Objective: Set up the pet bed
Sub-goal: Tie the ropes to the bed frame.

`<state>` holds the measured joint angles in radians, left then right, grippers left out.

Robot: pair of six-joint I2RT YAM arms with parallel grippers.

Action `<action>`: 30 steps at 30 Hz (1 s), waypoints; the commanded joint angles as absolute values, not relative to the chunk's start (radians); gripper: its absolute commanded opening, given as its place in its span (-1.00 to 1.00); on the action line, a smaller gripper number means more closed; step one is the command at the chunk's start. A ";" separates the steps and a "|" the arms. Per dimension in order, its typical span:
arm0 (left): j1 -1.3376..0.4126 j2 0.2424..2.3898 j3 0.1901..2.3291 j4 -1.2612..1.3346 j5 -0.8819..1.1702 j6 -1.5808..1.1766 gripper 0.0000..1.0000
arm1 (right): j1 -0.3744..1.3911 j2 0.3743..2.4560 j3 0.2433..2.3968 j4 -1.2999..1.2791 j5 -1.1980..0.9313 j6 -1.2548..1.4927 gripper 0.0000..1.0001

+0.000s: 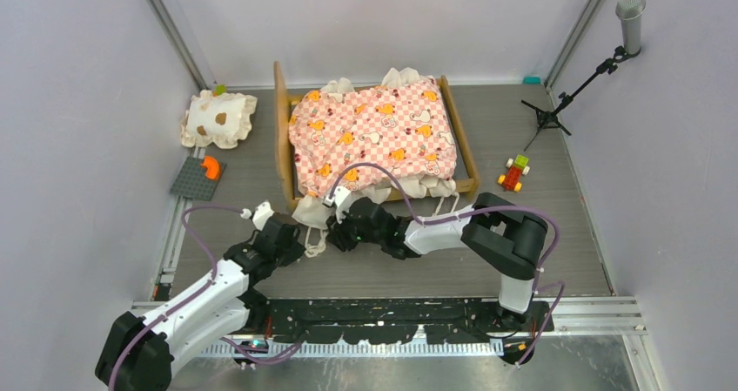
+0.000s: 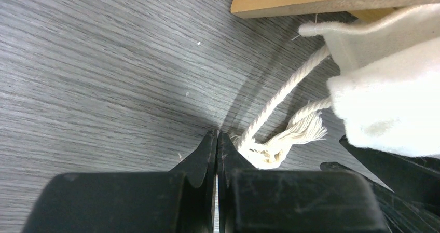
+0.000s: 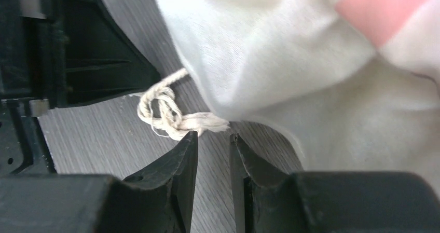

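Both arms are down at the front of the pet bed (image 1: pixel 374 134), which sits on the worktop (image 1: pixel 540 260) toward its far edge, about midway between the left and right edges, with the pink checkered mattress lying on the frame. The job in hand looks to be the tie cord (image 2: pixel 280 95) hanging from the cream ruffle (image 3: pixel 249 51) at the bed's near-left corner.

The left pincer (image 2: pixel 217 139) has its fingers pressed together. The cord runs just beside its tips rather than between them, though the wrist view is tight and I can't rule out a strand being pinched. The right pincer (image 3: pixel 214 142) shows a narrow gap with nothing in it. The frayed knot (image 3: pixel 166 113) sits right at its left fingertip, touching or nearly so.

To do this well, the right pincer wants to shift a touch left so the knot falls between the fingers, not on top of one. It should close on the knot itself, since thin cord slips. The left pincer needs to spread and take the cord higher up, clear of the ruffle, so the two aren't crowding one spot. Any pull should be gentle, as the mattress looks light and could drag off the frame.
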<state>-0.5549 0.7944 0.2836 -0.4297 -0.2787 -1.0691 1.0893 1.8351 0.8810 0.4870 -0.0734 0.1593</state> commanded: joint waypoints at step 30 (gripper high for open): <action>-0.555 0.816 0.304 -0.467 -0.296 -1.058 -1.00 | 1.093 1.917 0.911 0.505 0.198 0.887 -0.05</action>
